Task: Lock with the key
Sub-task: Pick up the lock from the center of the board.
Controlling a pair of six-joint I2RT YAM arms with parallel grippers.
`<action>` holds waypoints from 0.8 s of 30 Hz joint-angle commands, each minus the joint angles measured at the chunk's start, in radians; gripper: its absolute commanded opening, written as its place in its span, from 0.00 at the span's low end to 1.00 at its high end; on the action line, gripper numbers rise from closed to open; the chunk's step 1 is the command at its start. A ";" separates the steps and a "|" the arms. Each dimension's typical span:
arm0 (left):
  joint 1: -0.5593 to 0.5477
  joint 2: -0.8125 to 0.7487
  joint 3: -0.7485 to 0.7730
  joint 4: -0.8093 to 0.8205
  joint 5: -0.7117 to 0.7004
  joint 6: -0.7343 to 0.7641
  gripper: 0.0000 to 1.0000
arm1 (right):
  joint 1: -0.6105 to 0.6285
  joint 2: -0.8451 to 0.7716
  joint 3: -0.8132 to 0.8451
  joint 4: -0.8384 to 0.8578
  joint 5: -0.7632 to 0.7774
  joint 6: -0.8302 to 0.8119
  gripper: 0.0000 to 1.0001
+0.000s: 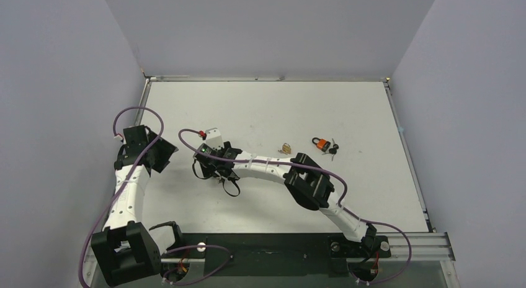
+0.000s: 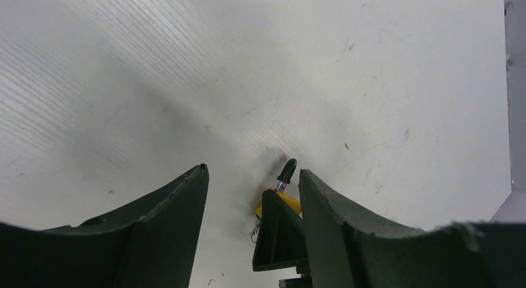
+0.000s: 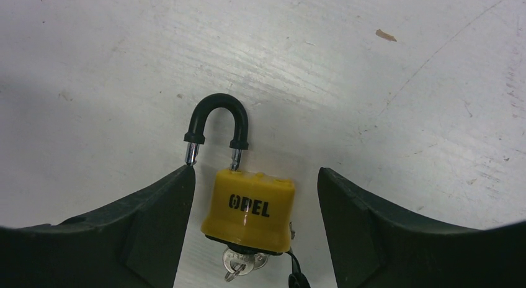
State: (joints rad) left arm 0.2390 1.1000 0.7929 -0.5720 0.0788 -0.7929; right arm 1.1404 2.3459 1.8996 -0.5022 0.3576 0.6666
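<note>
Yellow padlock (image 3: 250, 204), glossy, U-shaped shackle (image 3: 217, 117)

We see a glossy yellow plastic padlock (image 3: 250, 204); its shackle (image 3: 218, 100) matt black sleeve over bare metal; a shiny metal key (image 3: 239, 262); a matt, scuffed white table (image 3: 403, 102).

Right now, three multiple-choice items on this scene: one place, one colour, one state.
1. The yellow padlock lies: A in a box; B on the table between the right gripper's fingers; C on a shelf.
2. Its shackle cover is: A red; B blue; C black.
3. The shackle is: A open; B shut; C missing.
B: the right wrist view shows it between the open fingers. C: the arch is black. A: one leg's bare tip stands outside the body.
</note>
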 commanded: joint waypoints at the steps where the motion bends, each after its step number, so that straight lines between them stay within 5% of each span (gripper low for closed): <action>1: 0.013 0.008 0.030 0.059 0.016 -0.003 0.53 | 0.014 0.019 0.060 -0.021 0.041 -0.015 0.66; 11: 0.013 0.017 0.013 0.084 0.018 -0.012 0.53 | 0.027 0.021 0.019 -0.032 0.049 -0.022 0.49; 18: 0.008 0.021 0.004 0.134 0.090 0.011 0.54 | -0.002 -0.087 -0.114 0.070 0.006 -0.052 0.00; 24: -0.081 0.043 0.041 0.169 0.244 0.071 0.53 | -0.051 -0.364 -0.399 0.222 -0.024 -0.137 0.00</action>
State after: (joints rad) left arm 0.2180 1.1240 0.7918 -0.4805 0.1890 -0.7826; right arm 1.1305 2.1796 1.6009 -0.3973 0.3351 0.5983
